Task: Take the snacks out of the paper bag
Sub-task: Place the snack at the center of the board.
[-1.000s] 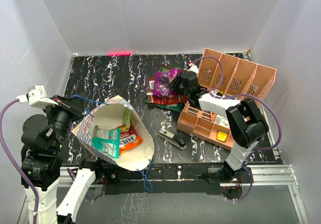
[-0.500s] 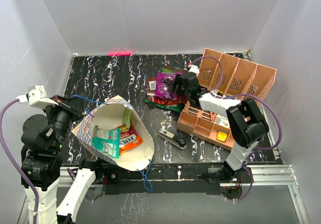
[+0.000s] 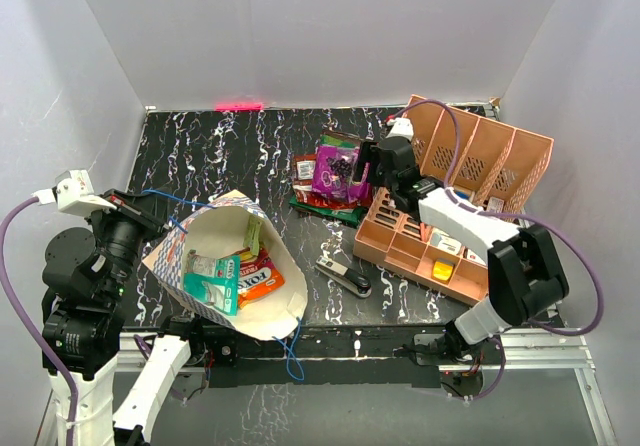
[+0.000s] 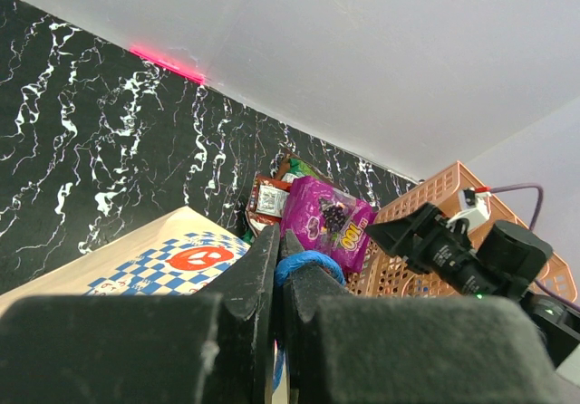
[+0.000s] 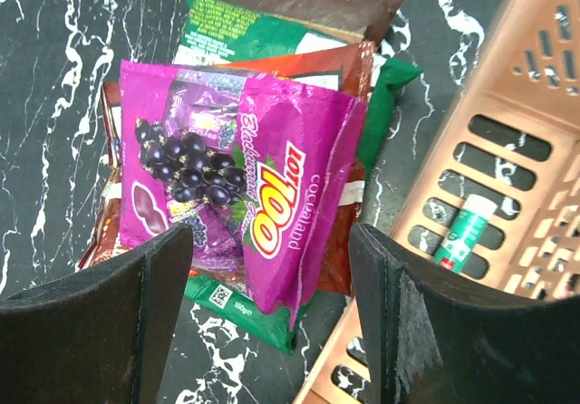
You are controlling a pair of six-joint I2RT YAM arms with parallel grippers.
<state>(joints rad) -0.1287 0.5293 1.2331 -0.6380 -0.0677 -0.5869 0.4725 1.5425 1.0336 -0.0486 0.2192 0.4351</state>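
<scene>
With right gripper spread wide over the purple packet atop the pile and left gripper pinched on the blue handle of the bag, take the packets inside it by a crimped edge: likely light, crinkly, slippery.

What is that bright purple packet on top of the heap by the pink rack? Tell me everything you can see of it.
The purple packet is a shiny, crinkly, foil-like pouch in magenta, printed with dark berries, yellow-and-red lettering and the word "Cocoaland". It lies flat, face up, on top of a pile of other packets, red, green and brown, on the black marbled table, beside the pink organiser. The right claw hangs open over it, apparently not touching.
</scene>
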